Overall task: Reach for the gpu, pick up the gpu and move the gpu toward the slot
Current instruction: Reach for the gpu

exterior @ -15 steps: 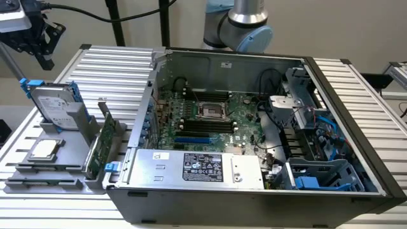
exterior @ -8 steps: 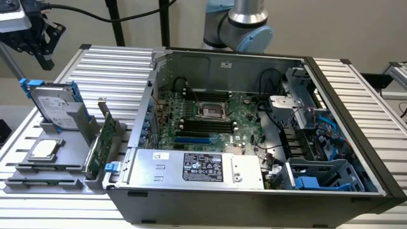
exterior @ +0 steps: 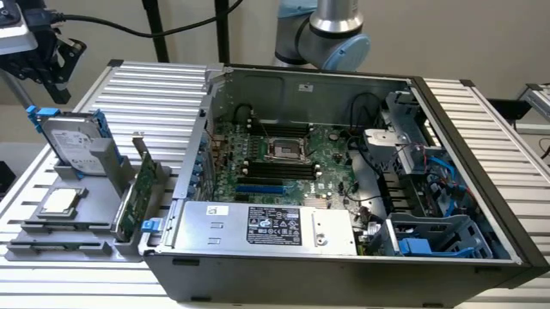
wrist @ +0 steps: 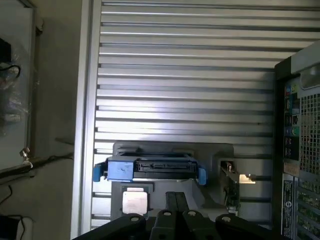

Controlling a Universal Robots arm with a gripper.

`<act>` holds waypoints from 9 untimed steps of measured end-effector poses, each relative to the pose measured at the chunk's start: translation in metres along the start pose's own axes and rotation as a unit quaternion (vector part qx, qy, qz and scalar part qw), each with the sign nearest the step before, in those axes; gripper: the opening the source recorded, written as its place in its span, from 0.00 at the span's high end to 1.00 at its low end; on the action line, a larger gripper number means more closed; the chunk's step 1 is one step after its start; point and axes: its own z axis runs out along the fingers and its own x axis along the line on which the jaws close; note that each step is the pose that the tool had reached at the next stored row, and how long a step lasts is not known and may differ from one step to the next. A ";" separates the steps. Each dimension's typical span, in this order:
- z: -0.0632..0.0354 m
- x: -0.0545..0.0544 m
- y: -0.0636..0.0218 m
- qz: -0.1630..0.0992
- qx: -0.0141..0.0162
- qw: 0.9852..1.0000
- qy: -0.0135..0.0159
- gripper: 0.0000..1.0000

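Note:
The gpu is a thin green card with a silvery end bracket. It stands on edge in a grey holder, just outside the computer case's wall on the exterior view's left. In the wrist view the gpu appears edge-on beside the hard drive. My gripper hangs high over the table's far corner on the exterior view's left, well above and behind the holder and touching nothing. In the wrist view its two black fingers are pressed together and hold nothing.
A silver hard drive with blue rails leans in the same holder, and a square processor chip lies flat in front of it. The open computer case shows its motherboard. Everything rests on a ribbed aluminium table.

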 end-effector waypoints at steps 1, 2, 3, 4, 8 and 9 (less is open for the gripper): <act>0.0001 -0.002 -0.0033 0.000 0.000 1.000 0.000 0.89; 0.0002 -0.005 -0.0065 0.000 0.000 1.000 0.000 0.89; 0.0004 -0.008 -0.0092 0.000 0.000 1.000 0.000 0.89; 0.0005 -0.012 -0.0120 0.000 0.000 1.000 0.000 0.89; 0.0015 -0.027 -0.0218 0.000 0.000 1.000 0.000 0.89; 0.0019 -0.030 -0.0242 0.000 0.000 1.000 0.000 0.89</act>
